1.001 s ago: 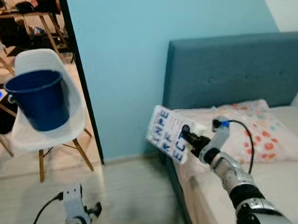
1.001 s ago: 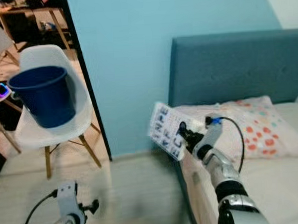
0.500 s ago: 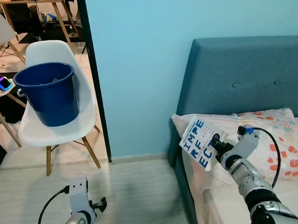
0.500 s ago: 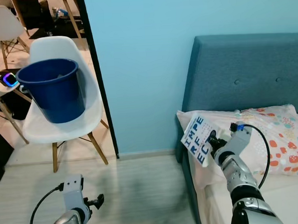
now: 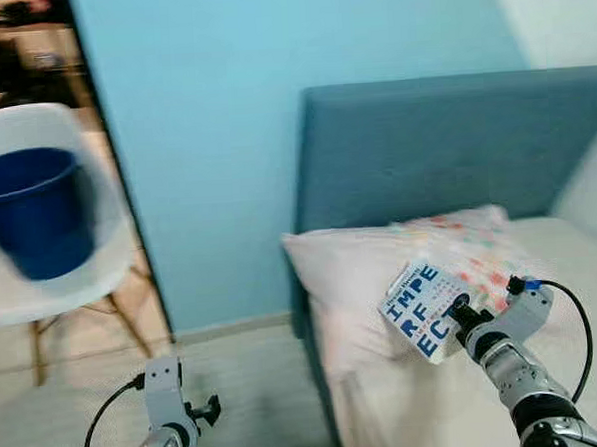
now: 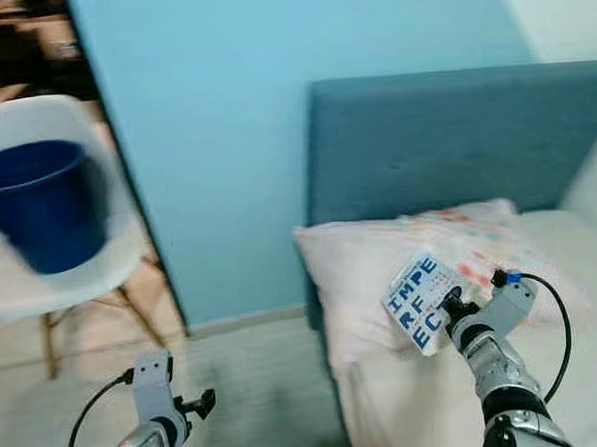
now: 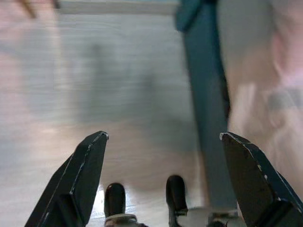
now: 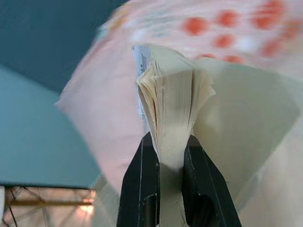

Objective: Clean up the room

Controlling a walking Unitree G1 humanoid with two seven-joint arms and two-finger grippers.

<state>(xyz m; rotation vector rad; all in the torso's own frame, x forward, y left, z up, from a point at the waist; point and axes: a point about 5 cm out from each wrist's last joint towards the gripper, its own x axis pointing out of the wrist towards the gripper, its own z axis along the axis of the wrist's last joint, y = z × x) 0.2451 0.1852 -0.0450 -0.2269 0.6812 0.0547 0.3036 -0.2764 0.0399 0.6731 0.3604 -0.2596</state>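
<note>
Blue lettering marks the cover of the book (image 5: 423,311) that your right claw (image 5: 457,309) has clamped by its edge; in the right wrist view you can see the two black fingers (image 8: 142,184) pinching the fanned cream pages (image 8: 173,109) between them. You hold the book tilted above the bed (image 5: 429,417), just in front of the pale pillow (image 5: 361,270) with its orange and red dots, which leans against the teal padded headboard (image 5: 445,146). Your left claw (image 5: 200,413) hangs low over the pale wood floor (image 5: 257,396) beside the bed, and in the left wrist view its fingers (image 7: 85,175) stand wide apart with nothing between them; the dark teal bed frame (image 7: 203,104) runs across the floor there. To your left, past the light blue wall (image 5: 204,138) and its dark edge, you can see a dark blue bucket (image 5: 33,212) sitting on the seat of a white chair (image 5: 56,286) with wooden legs. Both head views are somewhat blurred, so finer detail on the cover and the room behind the chair cannot be made out.
</note>
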